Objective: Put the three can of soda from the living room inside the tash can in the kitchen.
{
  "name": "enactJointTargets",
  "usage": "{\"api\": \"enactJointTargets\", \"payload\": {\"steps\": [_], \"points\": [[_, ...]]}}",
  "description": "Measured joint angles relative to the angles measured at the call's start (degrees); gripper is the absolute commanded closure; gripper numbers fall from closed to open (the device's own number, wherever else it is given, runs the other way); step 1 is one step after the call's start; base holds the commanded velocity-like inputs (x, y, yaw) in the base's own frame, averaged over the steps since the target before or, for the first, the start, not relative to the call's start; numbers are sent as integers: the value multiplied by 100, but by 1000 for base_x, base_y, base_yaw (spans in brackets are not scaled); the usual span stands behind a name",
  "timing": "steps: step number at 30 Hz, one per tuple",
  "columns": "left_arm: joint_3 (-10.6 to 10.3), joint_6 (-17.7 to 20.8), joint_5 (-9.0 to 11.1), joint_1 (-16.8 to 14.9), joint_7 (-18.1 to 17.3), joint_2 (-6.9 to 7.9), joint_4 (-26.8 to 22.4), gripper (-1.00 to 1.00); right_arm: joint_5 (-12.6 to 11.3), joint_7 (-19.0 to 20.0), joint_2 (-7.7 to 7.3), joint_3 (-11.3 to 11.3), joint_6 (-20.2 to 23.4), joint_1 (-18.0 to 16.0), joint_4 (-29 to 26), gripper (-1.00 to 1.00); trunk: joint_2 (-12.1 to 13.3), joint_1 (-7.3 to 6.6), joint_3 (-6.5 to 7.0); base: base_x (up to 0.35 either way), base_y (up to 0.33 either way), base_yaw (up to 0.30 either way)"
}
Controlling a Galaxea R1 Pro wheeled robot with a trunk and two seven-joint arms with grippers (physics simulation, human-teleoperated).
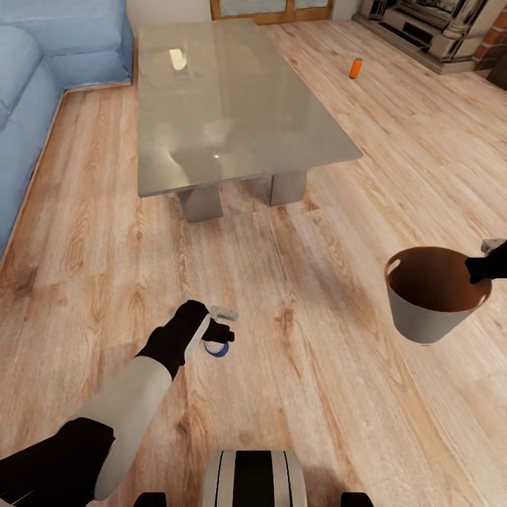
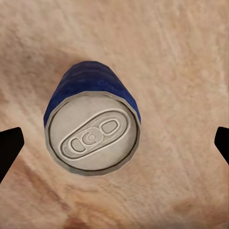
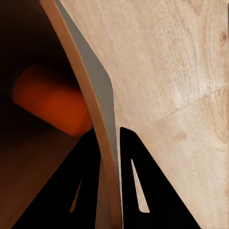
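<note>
left black gripper (image 1: 220, 331) lower middle of frame, reaching down, jaws spread wide over upright dark blue soda can (image 2: 93, 125) on wood floor (image 1: 317, 394), right black gripper (image 3: 109, 152) pinching rim of pale grey orange-lined bin (image 1: 426, 320) at right edge, blurry orange can (image 3: 52, 105) inside, another orange can (image 1: 355, 67) upper right past glass coffee table (image 1: 232, 98), open floor around

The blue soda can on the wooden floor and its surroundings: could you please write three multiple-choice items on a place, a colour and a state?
1. Where does the dark blue soda can stand?
A on the glass table
B on the wooden floor
C on the sofa
2. What colour is the far small can near the fireplace?
A orange
B green
C white
3. How is the left end effector?
A shut on the can
B open above the can
C inside the bin

B: floorboards surround it.
A: it shows orange.
B: fingertips stand apart from the can.
</note>
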Motion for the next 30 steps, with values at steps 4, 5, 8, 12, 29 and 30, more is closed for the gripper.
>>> {"api": "enactJointTargets", "payload": {"steps": [4,5,8,12,29,30], "points": [[3,0,0,0,0,1,1,-100,-3,1,6,19,4,-231,31,100,0,0,0,-5,0,0],[3,-1,0,0,0,1,1,-100,34,-2,6,-18,-23,-273,20,100,0,-1,1,-1,0,0],[3,-5,0,0,0,1,3,-100,-9,0,22,-1,4,-300,87,100,0,0,0,2,0,0],[2,-81,-4,0,0,1,11,-100,59,-3,44,42,-8,-314,163,100,0,0,0,105,80,0],[-3,-133,-3,0,8,2,16,-100,-40,3,46,22,6,-310,227,100,-2,7,-48,38,38,0],[-2,-133,-5,0,8,2,17,-100,-51,3,46,16,6,-311,226,100,-3,9,-74,0,0,0]]}}
